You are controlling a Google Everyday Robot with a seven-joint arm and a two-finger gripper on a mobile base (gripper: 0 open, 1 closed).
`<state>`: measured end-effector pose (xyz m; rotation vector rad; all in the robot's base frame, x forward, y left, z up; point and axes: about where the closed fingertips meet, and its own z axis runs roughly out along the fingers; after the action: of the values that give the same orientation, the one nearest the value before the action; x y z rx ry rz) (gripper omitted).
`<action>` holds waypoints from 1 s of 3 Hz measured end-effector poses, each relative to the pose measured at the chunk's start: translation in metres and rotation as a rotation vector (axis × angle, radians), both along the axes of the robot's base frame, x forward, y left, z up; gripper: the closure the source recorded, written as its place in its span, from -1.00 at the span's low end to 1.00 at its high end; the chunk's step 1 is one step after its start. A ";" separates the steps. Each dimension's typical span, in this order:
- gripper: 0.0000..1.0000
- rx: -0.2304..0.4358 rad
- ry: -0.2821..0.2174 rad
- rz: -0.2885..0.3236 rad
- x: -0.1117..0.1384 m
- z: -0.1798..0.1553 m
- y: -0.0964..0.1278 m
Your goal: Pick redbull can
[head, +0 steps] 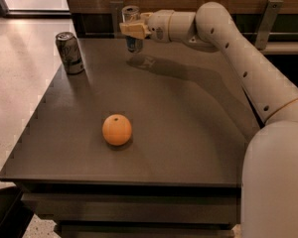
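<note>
The redbull can (131, 15) is a slim silver can with blue lower panels, at the far edge of the dark table (188, 133). My gripper (132, 31) reaches in from the right and is shut around the can's middle. It holds the can upright, a little above the tabletop, with the can's shadow on the surface just below. The tan fingers (134, 30) cover part of the can's side.
A shorter, wider dark-grey can (69, 52) with white script stands at the table's far left corner. An orange (116, 129) lies near the middle front. A wooden wall with metal brackets (268, 14) runs behind the table. My arm (248, 68) spans the right side.
</note>
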<state>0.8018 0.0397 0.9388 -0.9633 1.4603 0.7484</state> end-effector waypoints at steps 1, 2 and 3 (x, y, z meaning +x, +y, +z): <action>1.00 -0.025 -0.043 -0.011 -0.005 0.028 -0.006; 1.00 -0.061 -0.089 -0.038 -0.017 0.058 -0.012; 1.00 -0.087 -0.143 -0.059 -0.032 0.086 -0.017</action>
<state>0.7696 0.0223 1.0245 -1.0141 1.3991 0.5658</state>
